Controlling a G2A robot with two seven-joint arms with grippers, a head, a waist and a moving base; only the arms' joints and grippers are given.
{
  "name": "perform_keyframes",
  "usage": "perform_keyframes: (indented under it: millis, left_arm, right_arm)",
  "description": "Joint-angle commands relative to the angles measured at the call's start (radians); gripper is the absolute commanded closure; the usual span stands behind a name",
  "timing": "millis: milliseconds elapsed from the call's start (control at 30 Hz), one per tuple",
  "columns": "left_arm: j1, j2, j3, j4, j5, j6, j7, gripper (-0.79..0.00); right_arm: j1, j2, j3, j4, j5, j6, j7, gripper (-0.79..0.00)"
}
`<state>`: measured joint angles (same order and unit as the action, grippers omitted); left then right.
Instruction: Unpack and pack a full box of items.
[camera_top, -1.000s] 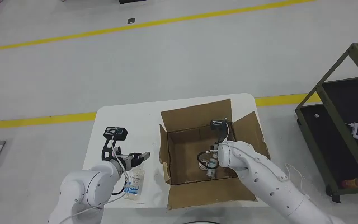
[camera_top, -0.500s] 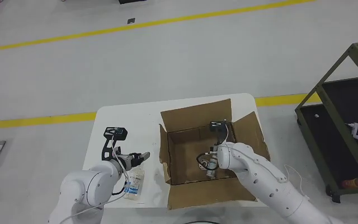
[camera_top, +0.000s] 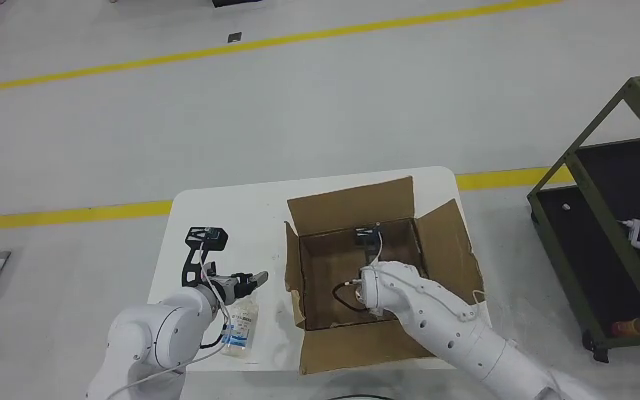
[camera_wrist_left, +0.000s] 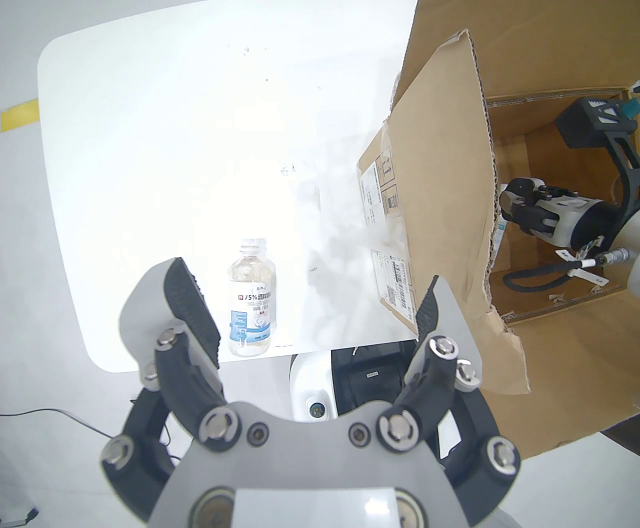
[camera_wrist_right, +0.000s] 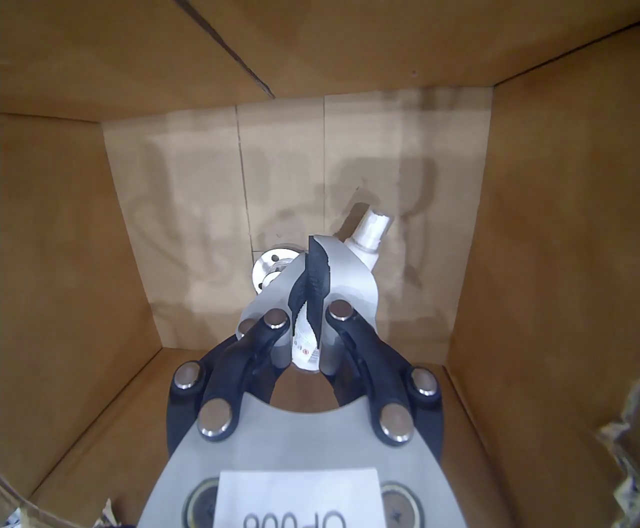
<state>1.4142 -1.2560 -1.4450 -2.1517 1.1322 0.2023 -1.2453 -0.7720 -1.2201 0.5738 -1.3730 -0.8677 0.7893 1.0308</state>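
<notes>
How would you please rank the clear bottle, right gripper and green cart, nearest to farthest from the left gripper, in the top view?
1. clear bottle, on the table beside the left gripper.
2. right gripper, in the box, above a white bottle.
3. green cart, beyond the box.

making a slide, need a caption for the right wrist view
Right gripper inside the cardboard box, jaws shut above a white capped tube.

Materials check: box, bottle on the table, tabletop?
Box: brown corrugated cardboard, matte; torn, ragged flap edges. Bottle: probably clear plastic, possibly glass; see-through, with a paper label. Tabletop: white, smooth, slightly glossy, likely laminate; faint reflections.
</notes>
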Motion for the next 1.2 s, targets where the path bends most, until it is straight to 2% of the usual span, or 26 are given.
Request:
perform_keyframes:
  millis: [0,100,167,200,267,300,400,567,667,867,967,1100,1167]
  left_arm:
    - [0.000,0.000,0.000,0.000,0.000,0.000,0.000,-0.785]
    - [0.000,0.000,0.000,0.000,0.000,0.000,0.000,-0.785]
    - [0.000,0.000,0.000,0.000,0.000,0.000,0.000,-0.785]
    - [0.000,0.000,0.000,0.000,0.000,0.000,0.000,-0.785]
    - [0.000,0.000,0.000,0.000,0.000,0.000,0.000,-0.785]
    - [0.000,0.000,0.000,0.000,0.000,0.000,0.000,-0.785]
    - [0.000,0.000,0.000,0.000,0.000,0.000,0.000,-0.785]
    - [0.000,0.000,0.000,0.000,0.000,0.000,0.000,-0.785]
    - [0.000,0.000,0.000,0.000,0.000,0.000,0.000,-0.785]
    - [0.000,0.000,0.000,0.000,0.000,0.000,0.000,-0.785]
    - [0.000,0.000,0.000,0.000,0.000,0.000,0.000,-0.785]
    - [0.000,0.000,0.000,0.000,0.000,0.000,0.000,-0.785]
    - [0.000,0.000,0.000,0.000,0.000,0.000,0.000,-0.785]
  right_arm:
    - [0.017,-0.007,-0.005,0.033,0.009,-0.012,0.013,0.000]
    - [0.034,-0.014,-0.010,0.061,0.015,-0.025,0.025,0.000]
    - [0.040,-0.017,-0.008,0.072,0.022,-0.021,0.021,-0.086]
    - [0.042,-0.019,-0.014,0.083,0.018,-0.025,0.025,-0.095]
    - [0.049,-0.023,-0.019,0.098,0.021,-0.029,0.030,-0.071]
    - [0.052,-0.025,-0.020,0.104,0.024,-0.029,0.029,-0.092]
    - [0.058,-0.031,-0.026,0.117,0.029,-0.028,0.029,-0.246]
    - [0.063,-0.034,-0.027,0.128,0.042,-0.031,0.031,-0.308]
    - [0.063,-0.033,-0.026,0.130,0.047,-0.033,0.034,-0.317]
    - [0.054,-0.021,-0.007,0.111,0.060,-0.027,0.028,-0.391]
    - [0.044,-0.010,0.002,0.073,0.055,-0.020,0.020,-0.517]
    - [0.024,0.007,0.009,0.009,0.030,-0.020,0.021,-0.585]
    - [0.014,0.015,0.012,-0.013,0.014,-0.024,0.025,-0.566]
